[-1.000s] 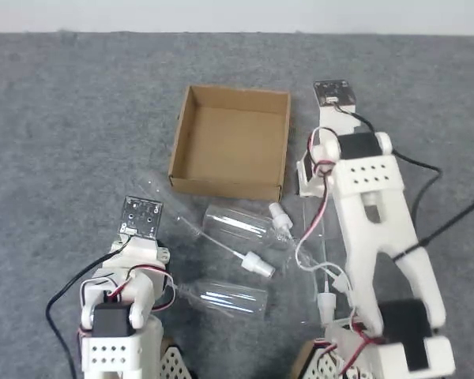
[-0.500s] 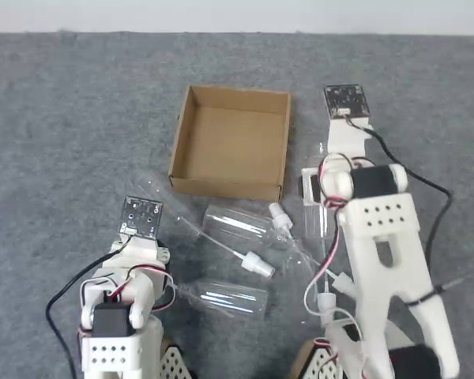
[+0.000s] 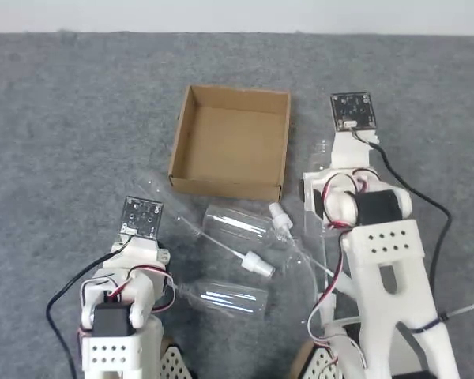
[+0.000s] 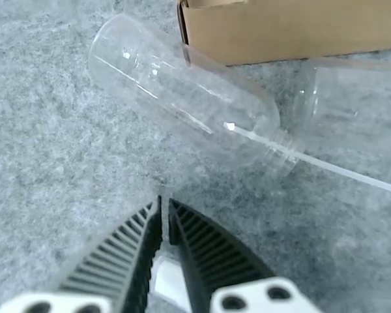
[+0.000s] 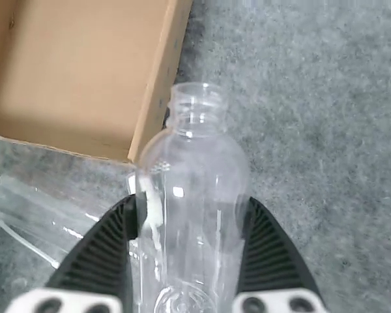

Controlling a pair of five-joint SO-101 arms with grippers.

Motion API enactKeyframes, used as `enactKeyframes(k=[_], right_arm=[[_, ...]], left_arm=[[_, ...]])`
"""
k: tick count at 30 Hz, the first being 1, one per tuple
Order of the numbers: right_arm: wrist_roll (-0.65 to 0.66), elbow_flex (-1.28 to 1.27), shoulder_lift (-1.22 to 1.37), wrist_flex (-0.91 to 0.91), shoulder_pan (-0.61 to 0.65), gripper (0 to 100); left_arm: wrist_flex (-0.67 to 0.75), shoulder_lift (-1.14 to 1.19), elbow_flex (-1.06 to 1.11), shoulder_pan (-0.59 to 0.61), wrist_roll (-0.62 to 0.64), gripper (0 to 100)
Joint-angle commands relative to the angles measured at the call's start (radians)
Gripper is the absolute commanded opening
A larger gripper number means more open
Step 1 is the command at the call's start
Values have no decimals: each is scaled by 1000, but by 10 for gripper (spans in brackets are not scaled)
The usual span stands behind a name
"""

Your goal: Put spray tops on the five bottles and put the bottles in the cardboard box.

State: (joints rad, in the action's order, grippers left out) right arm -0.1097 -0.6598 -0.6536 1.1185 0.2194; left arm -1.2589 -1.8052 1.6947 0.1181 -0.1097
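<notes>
Right gripper (image 5: 190, 210) jaws pinching clear uncapped plastic bottle (image 5: 195, 156), just beside shallow brown cardboard box (image 5: 161, 85). Left gripper (image 4: 164, 210) jaws pressed together, empty, near lying clear bottle (image 4: 182, 98). Risk: smooth round body slips or twists; boxing it now skips a white spray top (image 3: 261, 264).

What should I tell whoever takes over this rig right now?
Right gripper: shut on a clear plastic bottle with an open neck and no top, beside the brown cardboard box.
Left gripper: shut and empty, over the grey carpet, near a second clear bottle lying by the box corner.
The box holds nothing. Other clear bottles and white spray tops lie in front of it.
Done: nothing boxed, and no top is clearly fitted.
Left: top all five bottles, then box them.
</notes>
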Motion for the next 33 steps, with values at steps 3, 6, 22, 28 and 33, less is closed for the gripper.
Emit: enactKeyframes(k=[3, 6, 22, 28, 33], right_arm=[[-20, -25, -105, -50, -2, 6], [-20, -61, -140, -84, -4, 6], [-15, -117, -165, -140, -4, 6], [-14, -117, -165, -142, -5, 6], [-14, -118, -165, -154, -8, 6]], left_arm=[[-8, -21, -10, -5, -2, 12], [-8, -21, -10, -5, -2, 12], [-9, -21, -142, 2, -2, 12], [-43, -21, -243, 3, 2, 12], [-135, -21, -372, 5, 101, 11]])
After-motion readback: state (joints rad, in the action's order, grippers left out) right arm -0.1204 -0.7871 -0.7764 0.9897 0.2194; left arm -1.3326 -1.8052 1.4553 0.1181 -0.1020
